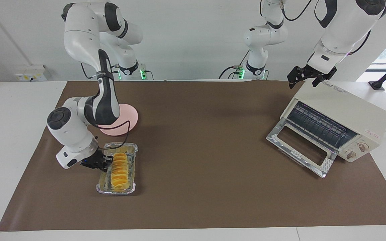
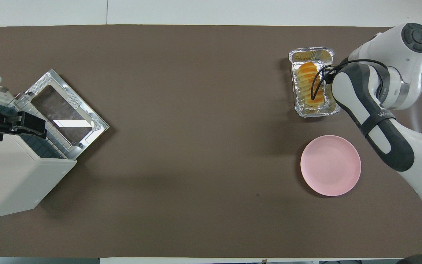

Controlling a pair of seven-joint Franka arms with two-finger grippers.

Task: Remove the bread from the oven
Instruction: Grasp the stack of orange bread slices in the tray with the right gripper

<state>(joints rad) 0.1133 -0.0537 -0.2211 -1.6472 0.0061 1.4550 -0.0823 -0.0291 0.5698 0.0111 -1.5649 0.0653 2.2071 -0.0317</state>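
Right gripper [image 1: 105, 161]: clamped on the foil tray's [image 1: 103, 188] rim, bread [image 1: 119, 170] at its three o'clock.
Tray: holds bread, plate [image 1: 127, 117] at twelve o'clock.
Oven [image 1: 342, 115]: door down.
Left gripper [image 1: 310, 79]: wide, over oven.

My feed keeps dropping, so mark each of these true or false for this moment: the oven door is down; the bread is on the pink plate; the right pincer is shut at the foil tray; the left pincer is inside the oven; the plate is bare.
1. The oven door is down. True.
2. The bread lies on the pink plate. False: it lies in the foil tray, farther from the robots than the plate.
3. The right pincer is shut at the tray's rim. True.
4. The left pincer is inside the oven. False: it hangs open above the oven's top.
5. The plate is bare. True.
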